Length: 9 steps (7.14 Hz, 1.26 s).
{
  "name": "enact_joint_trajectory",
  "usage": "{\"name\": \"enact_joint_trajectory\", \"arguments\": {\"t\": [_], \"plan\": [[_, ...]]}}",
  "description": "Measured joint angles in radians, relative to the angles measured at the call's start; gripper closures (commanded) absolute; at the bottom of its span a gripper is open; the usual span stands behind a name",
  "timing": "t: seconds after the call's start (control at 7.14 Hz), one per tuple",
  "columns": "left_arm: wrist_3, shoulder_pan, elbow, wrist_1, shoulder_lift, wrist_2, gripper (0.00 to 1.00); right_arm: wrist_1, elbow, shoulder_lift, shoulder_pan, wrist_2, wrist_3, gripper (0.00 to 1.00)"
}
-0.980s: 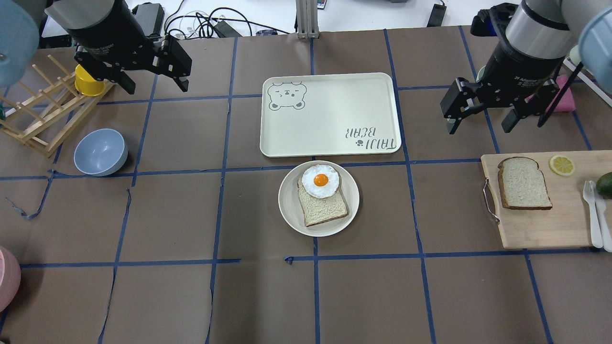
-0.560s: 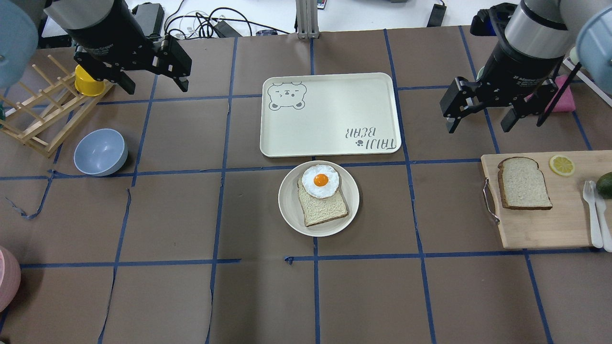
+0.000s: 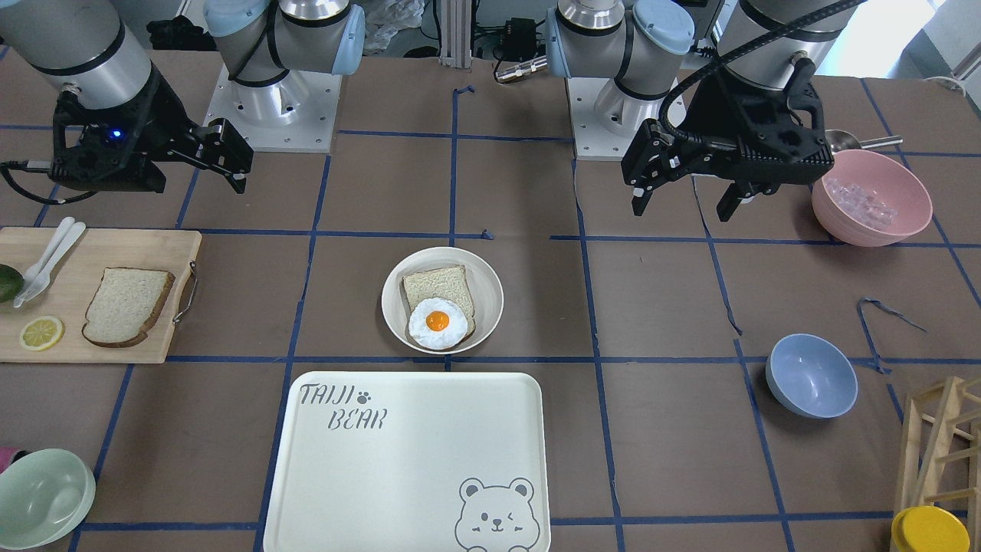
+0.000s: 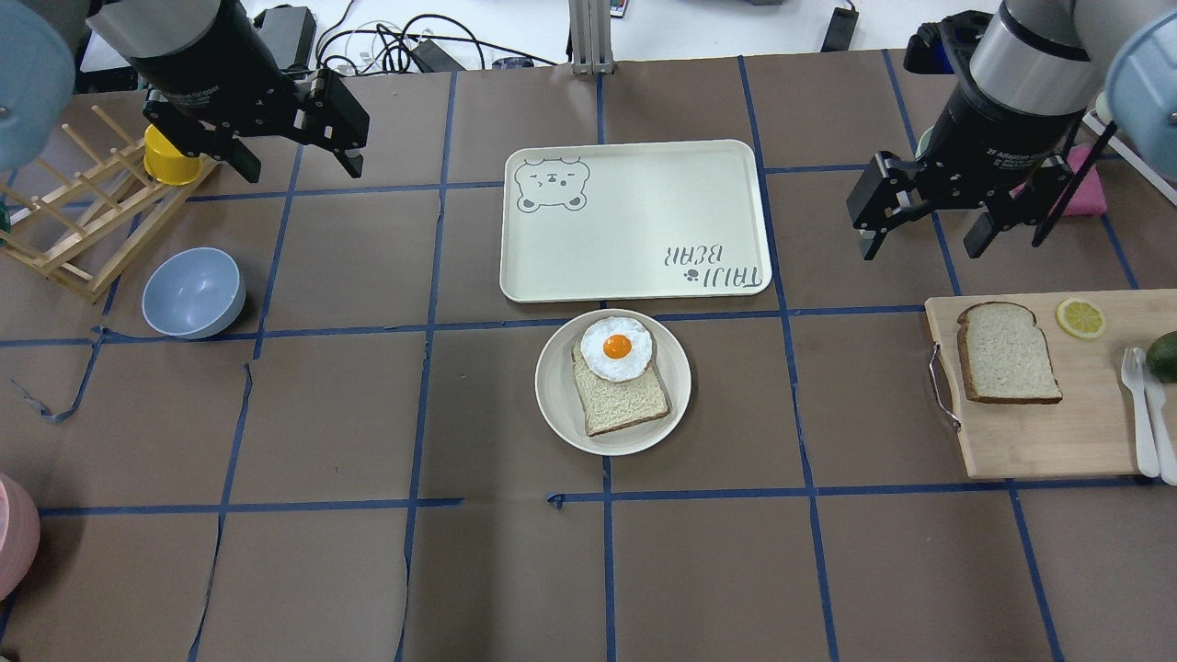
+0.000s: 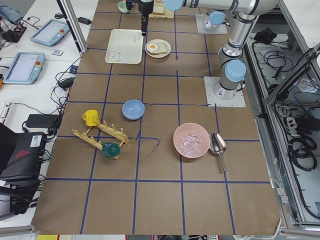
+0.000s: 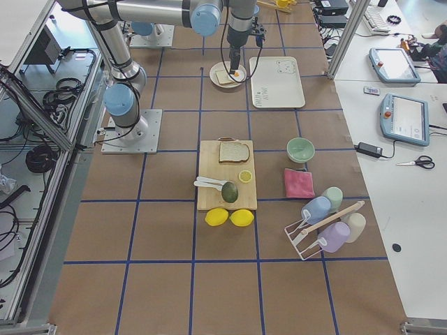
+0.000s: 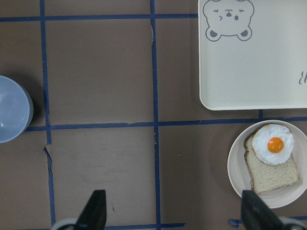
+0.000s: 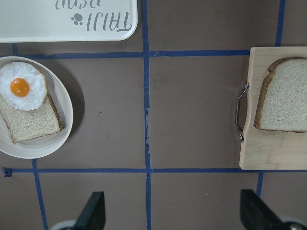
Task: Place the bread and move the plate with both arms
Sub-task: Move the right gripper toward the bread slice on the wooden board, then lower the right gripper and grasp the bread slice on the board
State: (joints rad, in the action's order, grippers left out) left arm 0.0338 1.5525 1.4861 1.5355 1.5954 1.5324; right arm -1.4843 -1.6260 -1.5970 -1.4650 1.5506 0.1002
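Seen from overhead, the left end effector (image 4: 302, 173) is held high over the far left of the counter (image 4: 368, 414), spread wide, nothing gripped. At centre, the plate (image 4: 556, 397) is seen just short of the bear tray (image 4: 634, 230), already loaded with a smaller slice (image 4: 630, 400) and a fried egg (image 4: 616, 348). Trouble is likely here: a second slice laid on that domed egg could slide off, and if the rim is raised unevenly by the two arms, the whole stack may be tipped. Further right, the right end effector (image 4: 921, 250) is hung beyond the cutting board (image 4: 1039, 446), likewise fully open and empty. On that board the bread (image 4: 1009, 354) lies flat, well apart from the plate. Being thin and soft, it could be crumpled, or missed altogether with the fingers scraped on wood; the metal handle (image 4: 940, 386) at the board's end could also be caught. Its rounded top is pointed away from the robot, its long axis run near to far, slightly skewed.
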Motion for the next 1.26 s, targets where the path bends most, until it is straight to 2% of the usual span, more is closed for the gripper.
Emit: {"name": "enact_joint_trajectory", "arguments": {"t": [0.7,1.12,1.26], "plan": [[0.0,0.0,0.003,0.0,-0.001,0.0,0.0,-0.02,-0.021,0.013,0.021,0.004,0.006,0.0],[0.0,0.001,0.009,0.0,-0.003,0.0,0.0,-0.103,-0.053,0.08,0.15,0.003,0.007,0.0],[0.0,0.001,0.012,0.0,-0.004,0.0,0.0,-0.164,-0.068,0.123,0.184,0.006,0.009,0.0]]}}
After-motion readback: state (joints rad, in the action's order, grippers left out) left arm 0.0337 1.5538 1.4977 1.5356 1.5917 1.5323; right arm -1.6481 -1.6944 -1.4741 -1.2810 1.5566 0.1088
